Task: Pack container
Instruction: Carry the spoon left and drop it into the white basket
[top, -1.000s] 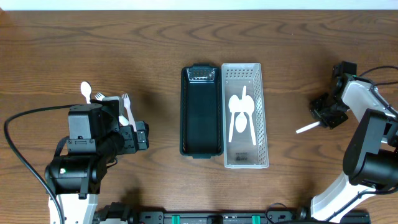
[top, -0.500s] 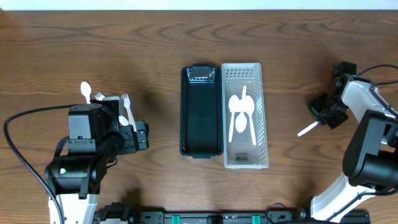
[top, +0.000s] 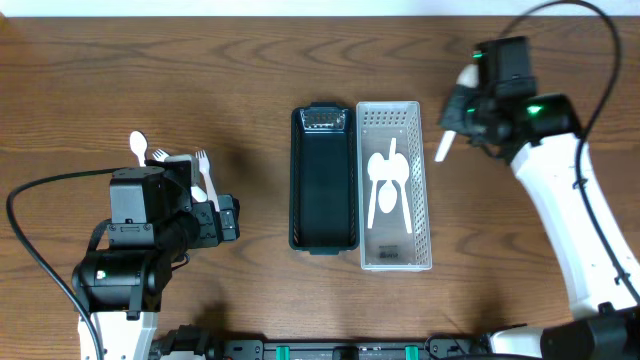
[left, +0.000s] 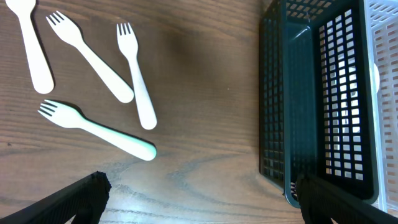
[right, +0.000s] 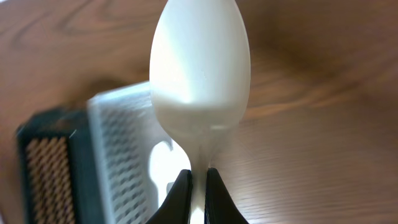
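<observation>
Clamping a white spoon by its handle, the right jaws are hovering above the bench, with the spoon just beside the right rim of the white basket. Other white spoons are lying inside that basket, which is sitting against the dark basket. The left jaws are hanging wide apart and gripping nothing, high over the bench between the dark basket and three loose forks.
</observation>
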